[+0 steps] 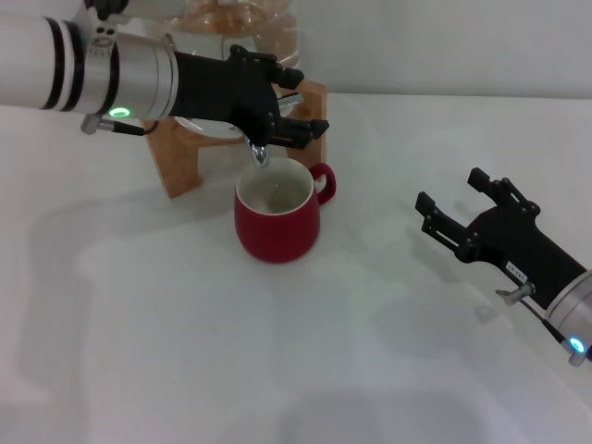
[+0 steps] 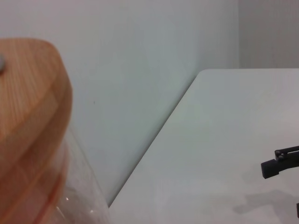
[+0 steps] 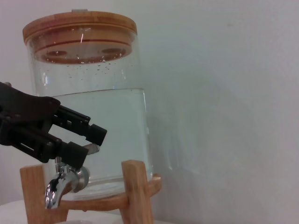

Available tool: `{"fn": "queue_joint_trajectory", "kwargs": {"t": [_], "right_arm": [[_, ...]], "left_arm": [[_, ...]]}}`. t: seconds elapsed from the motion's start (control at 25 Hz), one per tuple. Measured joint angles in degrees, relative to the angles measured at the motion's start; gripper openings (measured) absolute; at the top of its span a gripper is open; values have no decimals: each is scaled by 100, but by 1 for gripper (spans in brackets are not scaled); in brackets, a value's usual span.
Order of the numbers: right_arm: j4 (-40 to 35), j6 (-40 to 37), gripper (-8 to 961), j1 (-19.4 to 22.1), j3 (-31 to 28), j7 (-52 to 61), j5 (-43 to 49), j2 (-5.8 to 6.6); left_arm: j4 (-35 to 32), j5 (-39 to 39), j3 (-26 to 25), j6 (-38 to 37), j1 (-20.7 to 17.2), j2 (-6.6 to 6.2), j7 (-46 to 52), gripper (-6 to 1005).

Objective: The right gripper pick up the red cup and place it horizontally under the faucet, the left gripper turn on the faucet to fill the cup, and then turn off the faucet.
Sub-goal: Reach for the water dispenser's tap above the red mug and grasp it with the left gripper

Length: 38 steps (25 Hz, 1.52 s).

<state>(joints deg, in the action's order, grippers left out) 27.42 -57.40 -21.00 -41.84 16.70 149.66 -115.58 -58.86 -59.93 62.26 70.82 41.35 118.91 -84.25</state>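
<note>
A plain white table runs back to a pale wall, its far edge meeting the wall behind the jar on its wooden stand. The left gripper reaches across the jar's front, fingers spread either side of the faucet lever. The cup stands upright just below those fingers, under the spout, handle to the right. The right gripper hovers well apart, fingers spread and holding nothing, bare table all around it
</note>
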Motion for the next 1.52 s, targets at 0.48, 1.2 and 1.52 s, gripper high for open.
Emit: {"fn": "queue_joint_trajectory", "kwargs": {"t": [0.48,1.2,1.52], "right_arm": [[0,0,869,-6,-33,0,0,0],[-18,-1,869,-45,-32,0,2,0],[-31,-20,869,-44,-16,0,-5,7]], "left_arm": [[267,-1,-4,-75,151,0,-123,757],[235,8,64,2,112,0,-99,757],[217,8,128,38,95,0,-87,756]]}}
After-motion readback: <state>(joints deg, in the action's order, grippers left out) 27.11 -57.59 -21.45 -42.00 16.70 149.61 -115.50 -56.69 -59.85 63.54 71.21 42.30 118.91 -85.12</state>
